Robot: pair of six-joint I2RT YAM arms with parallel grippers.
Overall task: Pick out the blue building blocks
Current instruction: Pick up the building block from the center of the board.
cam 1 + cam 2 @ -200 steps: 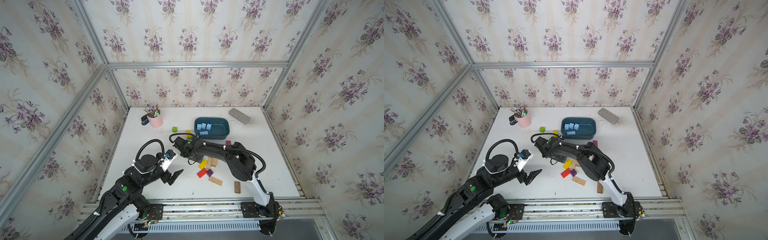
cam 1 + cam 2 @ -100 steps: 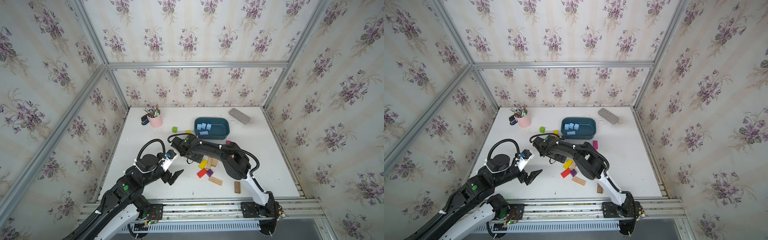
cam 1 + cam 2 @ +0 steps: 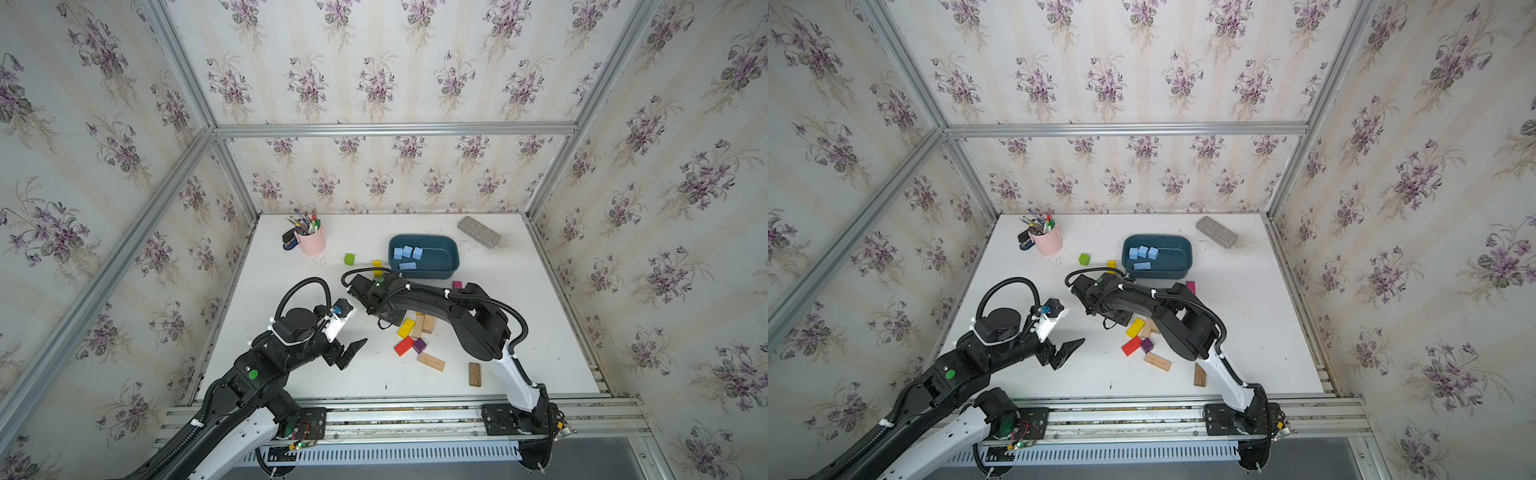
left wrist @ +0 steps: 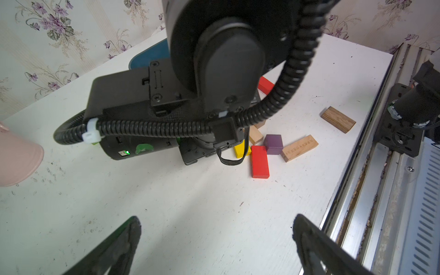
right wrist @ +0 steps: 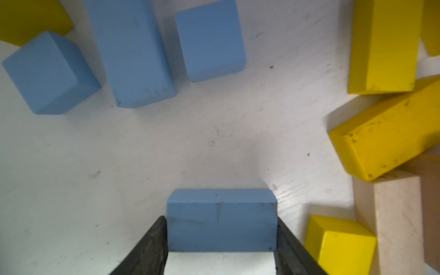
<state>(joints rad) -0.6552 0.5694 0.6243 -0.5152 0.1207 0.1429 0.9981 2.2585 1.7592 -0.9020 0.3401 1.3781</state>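
Two fingers of the right claw [image 5: 220, 221] press against both sides of one blue block [image 5: 221, 207]. Three more blue blocks [image 5: 131, 52] lie on the tabletop [image 5: 166, 147] just beyond. Four blue blocks [image 3: 407, 251] sit in the teal tub [image 3: 432, 274]. The left claw [image 4: 215, 216] gapes wide.

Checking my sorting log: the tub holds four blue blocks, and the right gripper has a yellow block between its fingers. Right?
No. The right gripper has a blue block, not a yellow one, between its fingers; the right wrist view shows it. The tub does hold four blue blocks.
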